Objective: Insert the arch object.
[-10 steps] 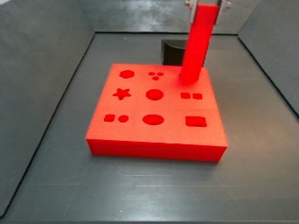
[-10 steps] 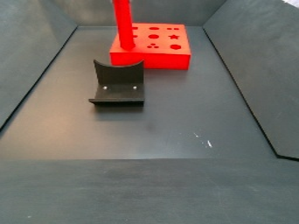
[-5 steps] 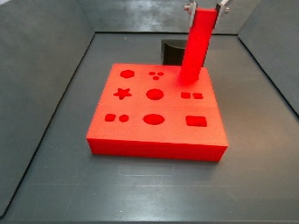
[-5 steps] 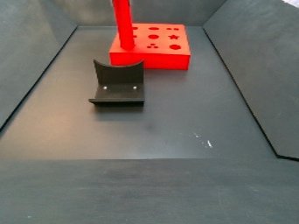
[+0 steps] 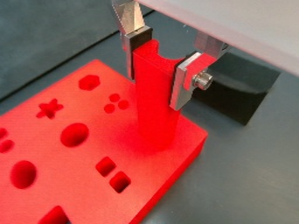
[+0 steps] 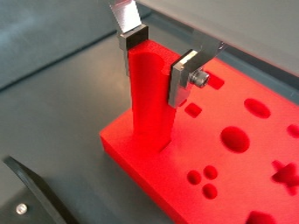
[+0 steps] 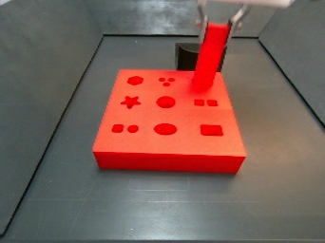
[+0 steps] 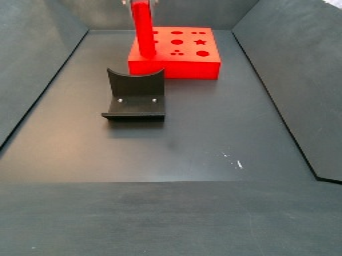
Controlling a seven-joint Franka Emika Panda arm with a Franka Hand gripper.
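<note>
The arch object (image 7: 211,62) is a slim bright red bar standing upright, its lower end in the far right part of the red holed board (image 7: 191,142). My gripper (image 7: 219,19) is at the bar's top end, shut on it. In both wrist views the silver fingers (image 5: 184,77) (image 6: 183,74) press the bar's two sides (image 5: 152,105) (image 6: 149,96) near its notched top. My gripper (image 5: 163,59) (image 6: 160,57) is directly above the board (image 5: 152,175) (image 6: 176,157). In a side view the bar (image 8: 139,35) rises from the board's near left corner (image 8: 181,62), with the gripper (image 8: 138,5) at the frame's edge.
The dark fixture (image 8: 134,95) stands on the grey floor in front of the board, and shows behind it in a side view (image 7: 188,54) and in one wrist view (image 5: 239,87) (image 6: 30,188). Grey walls enclose the floor. The board has several other shaped holes.
My gripper has moved down with the bar. The bar now stands lower, with less of it showing above the board.
</note>
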